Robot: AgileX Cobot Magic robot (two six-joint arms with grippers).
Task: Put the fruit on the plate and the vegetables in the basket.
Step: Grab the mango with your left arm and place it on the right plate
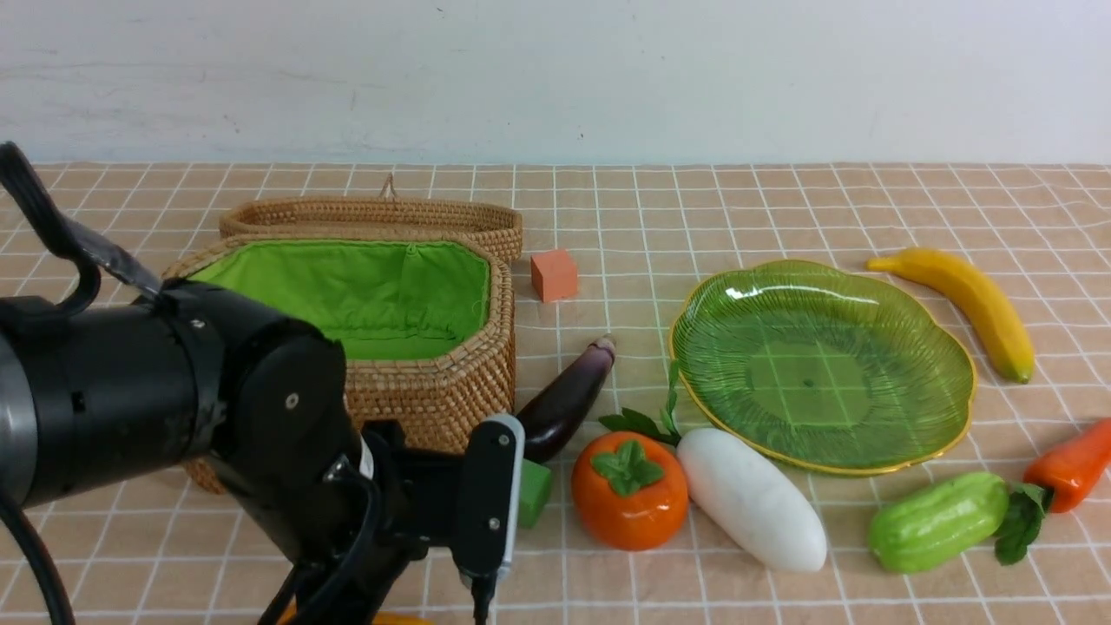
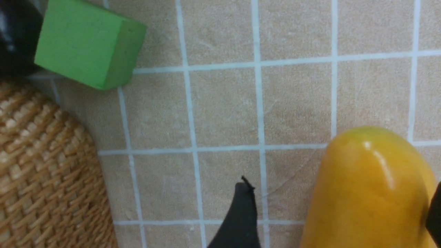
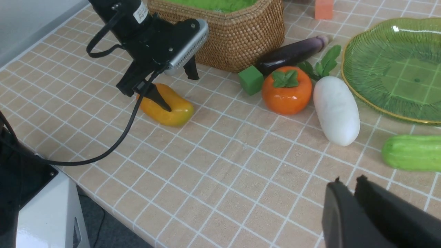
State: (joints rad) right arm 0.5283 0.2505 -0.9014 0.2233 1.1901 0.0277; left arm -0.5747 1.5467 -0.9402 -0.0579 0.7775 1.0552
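Note:
My left gripper (image 3: 182, 93) is open and low over the table, its fingers on either side of the orange-yellow mango (image 3: 165, 107). In the left wrist view the mango (image 2: 368, 193) lies nearer one finger. My right gripper (image 3: 348, 182) is shut and empty above bare cloth near the cucumber (image 1: 937, 521). The persimmon (image 1: 629, 490), radish (image 1: 751, 499) and eggplant (image 1: 568, 399) lie between the open basket (image 1: 434, 391) and the empty green plate (image 1: 820, 365). The banana (image 1: 972, 299) lies beyond the plate on the right. The pepper (image 1: 1072, 464) is at the right edge.
A green cube (image 1: 534, 492) sits against the eggplant and basket front. An orange cube (image 1: 554, 274) stands behind, right of the basket's folded-back lid (image 1: 373, 215). My left arm (image 1: 260, 417) blocks the near left. The table's near edge shows in the right wrist view (image 3: 103, 203).

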